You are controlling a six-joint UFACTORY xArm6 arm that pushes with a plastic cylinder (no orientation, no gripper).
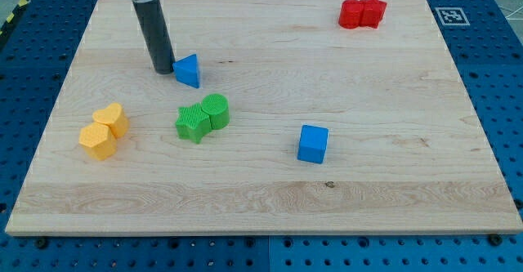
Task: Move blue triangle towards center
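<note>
The blue triangle point(189, 69) lies on the wooden board point(270, 198) in the upper left part of the view. My tip point(162, 68) is at the lower end of the dark rod and stands just to the view's left of the blue triangle, very close to its left corner or touching it.
Two green blocks point(203, 117) sit joined below the triangle. Two yellow blocks point(104, 131) lie at the view's left. A blue cube point(313, 144) lies right of centre. Two red blocks point(362, 13) lie at the top right. A marker tag point(450, 15) sits off the board's top right corner.
</note>
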